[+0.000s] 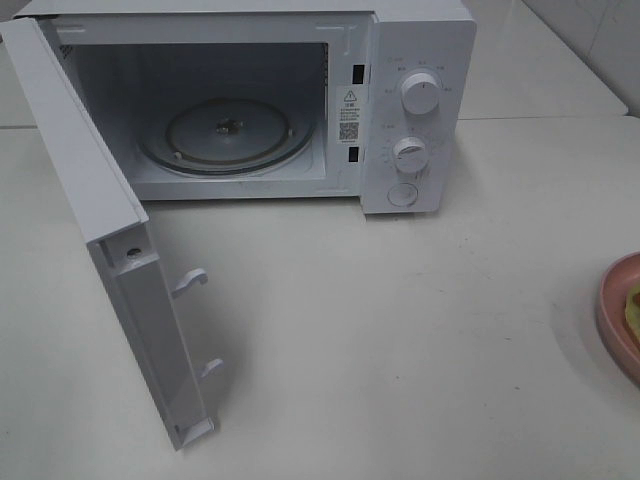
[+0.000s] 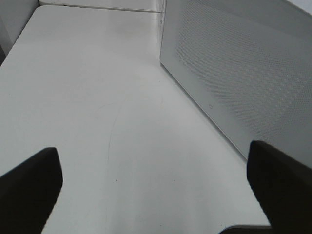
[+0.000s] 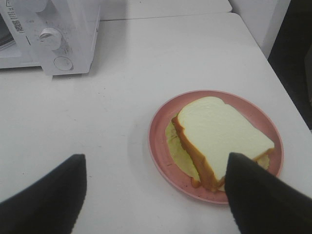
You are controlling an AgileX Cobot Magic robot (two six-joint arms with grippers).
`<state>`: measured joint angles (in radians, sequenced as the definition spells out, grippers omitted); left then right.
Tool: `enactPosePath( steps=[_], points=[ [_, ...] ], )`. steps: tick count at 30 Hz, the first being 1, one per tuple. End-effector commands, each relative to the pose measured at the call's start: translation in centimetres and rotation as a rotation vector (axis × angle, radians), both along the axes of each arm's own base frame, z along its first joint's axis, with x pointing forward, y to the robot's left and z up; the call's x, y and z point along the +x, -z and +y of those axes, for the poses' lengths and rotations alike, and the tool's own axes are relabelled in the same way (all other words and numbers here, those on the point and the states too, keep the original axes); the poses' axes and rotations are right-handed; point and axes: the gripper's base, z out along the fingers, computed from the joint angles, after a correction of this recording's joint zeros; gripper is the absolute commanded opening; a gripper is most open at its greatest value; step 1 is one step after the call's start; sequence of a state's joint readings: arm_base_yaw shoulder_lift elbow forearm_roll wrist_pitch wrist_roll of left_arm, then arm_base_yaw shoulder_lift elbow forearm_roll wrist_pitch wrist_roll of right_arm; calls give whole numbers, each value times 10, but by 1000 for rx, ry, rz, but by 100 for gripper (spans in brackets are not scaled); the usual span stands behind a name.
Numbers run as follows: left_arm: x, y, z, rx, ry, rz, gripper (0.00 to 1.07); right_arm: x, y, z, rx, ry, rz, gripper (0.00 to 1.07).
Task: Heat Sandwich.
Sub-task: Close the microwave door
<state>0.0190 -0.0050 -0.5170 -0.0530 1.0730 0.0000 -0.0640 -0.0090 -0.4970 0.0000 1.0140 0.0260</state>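
The sandwich (image 3: pixel 222 136), white bread with a brown crust and pale green filling showing underneath, lies on a round pink plate (image 3: pixel 161 122). My right gripper (image 3: pixel 156 195) hovers open just short of the plate, with one fingertip (image 3: pixel 258 195) overlapping the plate's near edge. In the exterior high view only the pink plate (image 1: pixel 618 310) shows, cut off at the right edge, with a sliver of the sandwich (image 1: pixel 634 303). My left gripper (image 2: pixel 156 195) is open over bare table with nothing between its fingers. Neither arm appears in the exterior high view.
The white microwave (image 1: pixel 415 110) stands at the back with its door (image 1: pixel 110 210) swung open to the left and a glass turntable (image 1: pixel 225 135) inside. A dotted white microwave panel (image 2: pixel 234 73) is close beside my left gripper. The table edge (image 3: pixel 287 97) runs near the plate.
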Motion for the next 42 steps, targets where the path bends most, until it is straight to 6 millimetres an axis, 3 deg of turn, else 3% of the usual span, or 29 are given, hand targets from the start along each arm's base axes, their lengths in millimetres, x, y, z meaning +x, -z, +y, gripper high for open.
enactPosePath(
  steps=[1, 22, 31, 34, 35, 36, 38, 39, 40, 42],
  points=[
    [-1, 0, 0, 2, -5, -8, 97, -2, -1, 1, 0, -3, -38, 76],
    [0, -7, -1, -17, 0, -35, 97, -2, -1, 1, 1, -6, -38, 76],
    [29, -22, 4, 28, -27, -25, 87, -2, -1, 1, 1, -6, -38, 76],
    [47, -25, 6, 49, -37, -14, 64, -2, -1, 1, 1, -6, -38, 76],
    [47, -25, 6, 49, -37, -14, 64, -2, -1, 1, 1, -6, -38, 76],
    [55, -24, 5, 43, -34, -5, 51, -2, -1, 1, 1, -6, -38, 76],
    [64, -21, 6, 43, -34, 7, 38, -2, -1, 1, 1, -6, -38, 76],
    [74, -16, 6, 43, -34, 13, 25, -2, -1, 1, 1, -6, -38, 76],
    [74, -16, 6, 43, -34, 13, 25, -2, -1, 1, 1, -6, -38, 76],
    [83, -11, 6, 43, -34, 4, 11, -2, -1, 1, 1, -6, -38, 76]
  ],
)
